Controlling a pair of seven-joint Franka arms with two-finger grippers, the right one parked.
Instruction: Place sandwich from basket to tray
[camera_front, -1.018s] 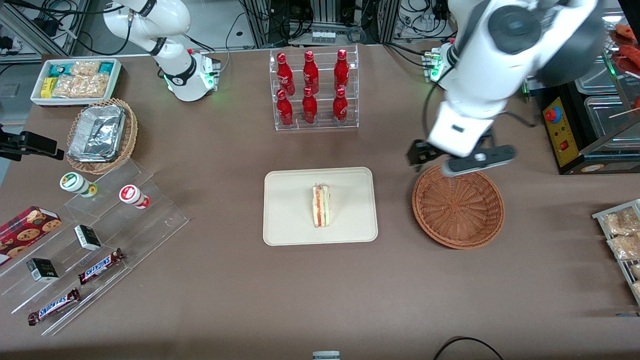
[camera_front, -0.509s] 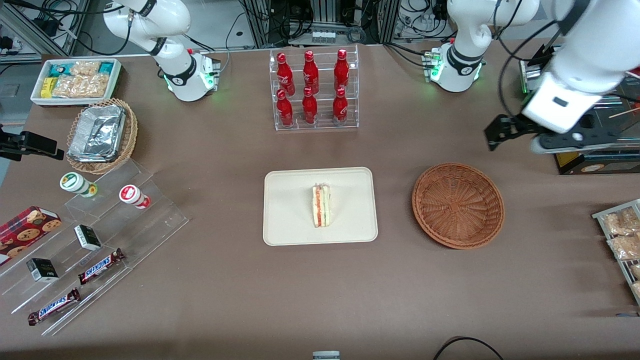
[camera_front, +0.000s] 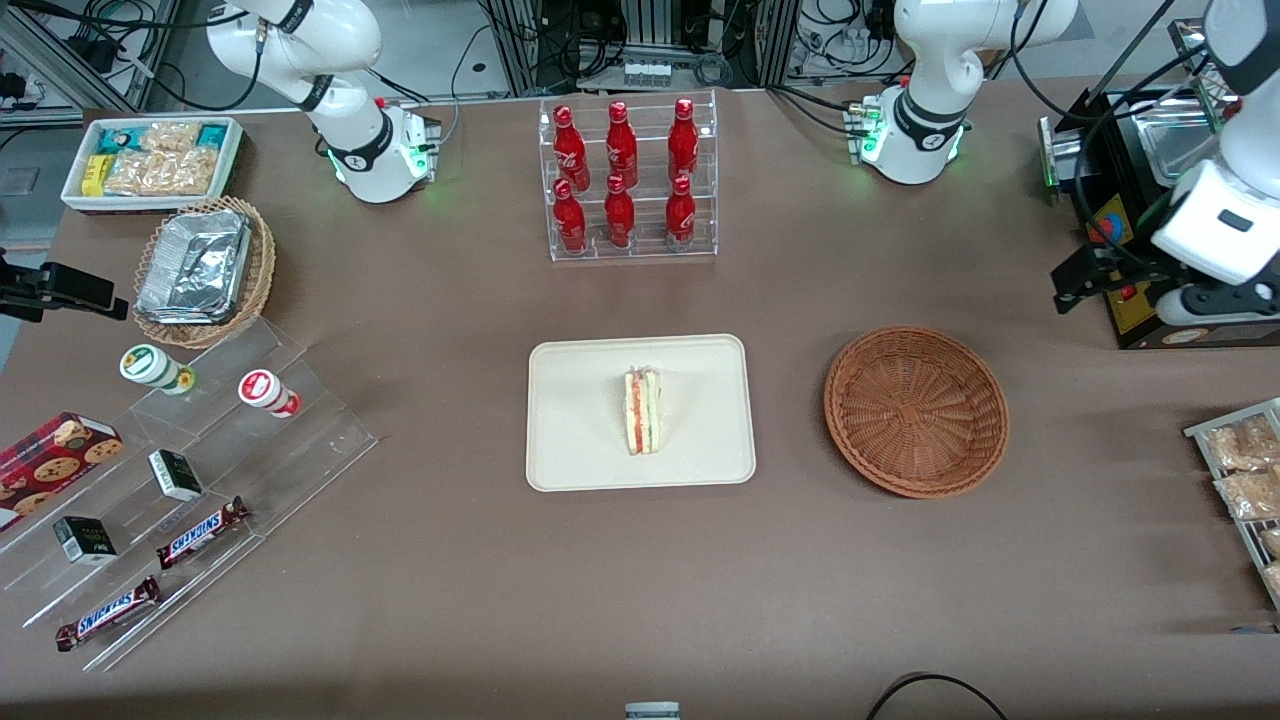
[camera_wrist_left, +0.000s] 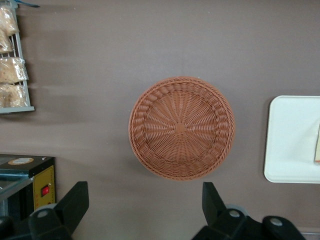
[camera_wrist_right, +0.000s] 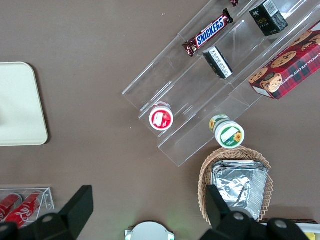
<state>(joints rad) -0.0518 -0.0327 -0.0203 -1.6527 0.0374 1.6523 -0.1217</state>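
With the sandwich (camera_front: 643, 410) lying on its side near the middle of the tray (camera_front: 570, 440), I judged the job done. Beside it the basket (camera_front: 916, 410) sat bare. Within a second my gripper (camera_wrist_left: 145, 212) had swung up from over the basket's rim toward the working arm's end of the worktop (camera_front: 700, 600), fingers (camera_wrist_left: 75, 200) wide and holding nothing.

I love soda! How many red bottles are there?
6 red bottles stand in the clear rack: three on its upper step, three lower. The gripper hangs open high by the yellow-fronted machine.
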